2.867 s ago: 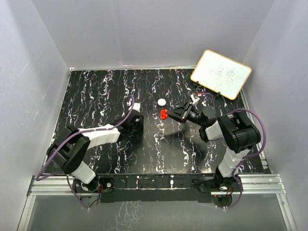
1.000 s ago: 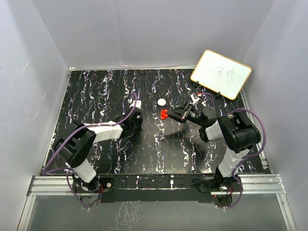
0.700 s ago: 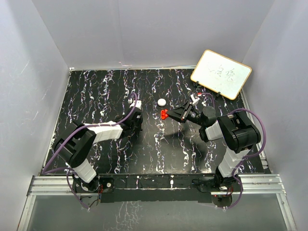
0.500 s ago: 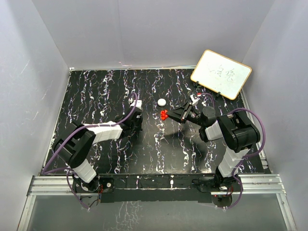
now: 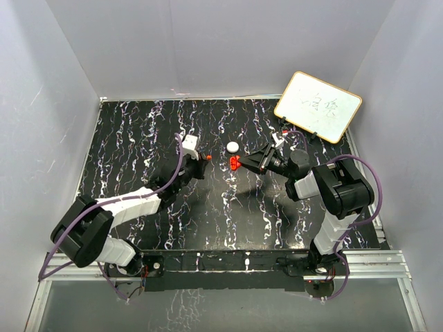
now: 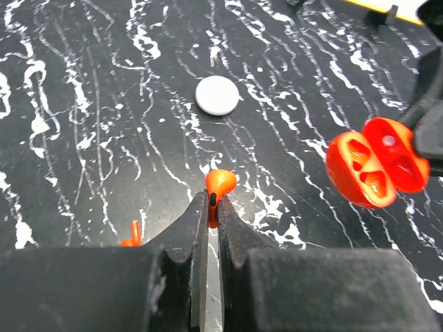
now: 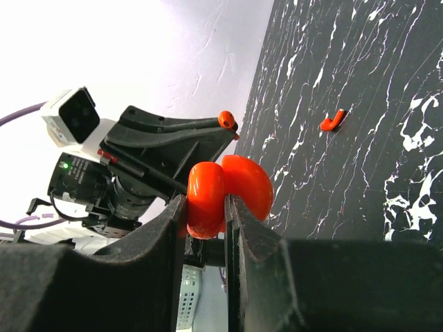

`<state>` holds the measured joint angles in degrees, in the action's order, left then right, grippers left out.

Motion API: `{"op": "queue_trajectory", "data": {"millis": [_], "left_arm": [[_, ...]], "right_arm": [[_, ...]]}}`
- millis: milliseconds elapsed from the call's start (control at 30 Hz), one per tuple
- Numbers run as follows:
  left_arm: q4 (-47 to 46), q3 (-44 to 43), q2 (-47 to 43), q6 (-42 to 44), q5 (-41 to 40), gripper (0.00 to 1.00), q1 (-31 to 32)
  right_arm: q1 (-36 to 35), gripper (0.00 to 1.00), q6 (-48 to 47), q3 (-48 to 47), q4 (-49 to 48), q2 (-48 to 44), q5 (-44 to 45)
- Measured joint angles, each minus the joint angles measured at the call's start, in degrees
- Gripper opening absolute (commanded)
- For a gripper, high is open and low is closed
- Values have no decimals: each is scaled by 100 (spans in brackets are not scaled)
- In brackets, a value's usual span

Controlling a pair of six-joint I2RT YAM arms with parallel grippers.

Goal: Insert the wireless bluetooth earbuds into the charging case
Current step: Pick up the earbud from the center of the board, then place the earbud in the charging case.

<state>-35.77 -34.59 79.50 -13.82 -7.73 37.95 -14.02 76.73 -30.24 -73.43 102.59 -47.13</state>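
Between the pressed-together tips of the left gripper (image 6: 213, 207), a small red earbud (image 6: 221, 182) is pinched by its stem. Its rounded head pokes out just past the fingers, above the black, white-veined desk (image 6: 83, 104).

Ahead and to the right of that gripper, the right gripper (image 7: 205, 207) squeezes a red charging case (image 6: 376, 162) between its two fingers. The case is hinged open, with its inner side turned toward the left gripper. Two moulded hollows show in one half and both look empty, so no earbud appears to be seated yet. The case and the held earbud are near each other but clearly apart.

Just behind and to the left of the left gripper's fingers, a second red earbud (image 6: 131, 238) lies on the desk, untouched. Farther ahead of the left gripper sits a flat white disc (image 6: 217, 95), also on the desk.

By this reading the task is at an early stage. One earbud is picked up and the case is held open, but the earbud in hand has yet to go into a hollow, and the one on the desk remains to be collected.
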Motion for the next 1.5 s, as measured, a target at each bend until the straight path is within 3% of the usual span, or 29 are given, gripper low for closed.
{"op": "queue_trajectory", "data": {"millis": [400,800,1500], "left_arm": [[-1805,391,28,-173,1311,0,-264],[-3198,400,835,-376,2634,0,-382],[-4833,575,1309,-328,3541,0,-409]], "right_arm": [[-20,0,74,-313,601,0,-81],[-79,0,507,-584,636,151,-87],[-170,0,896,-743,551,289,-87]]}}
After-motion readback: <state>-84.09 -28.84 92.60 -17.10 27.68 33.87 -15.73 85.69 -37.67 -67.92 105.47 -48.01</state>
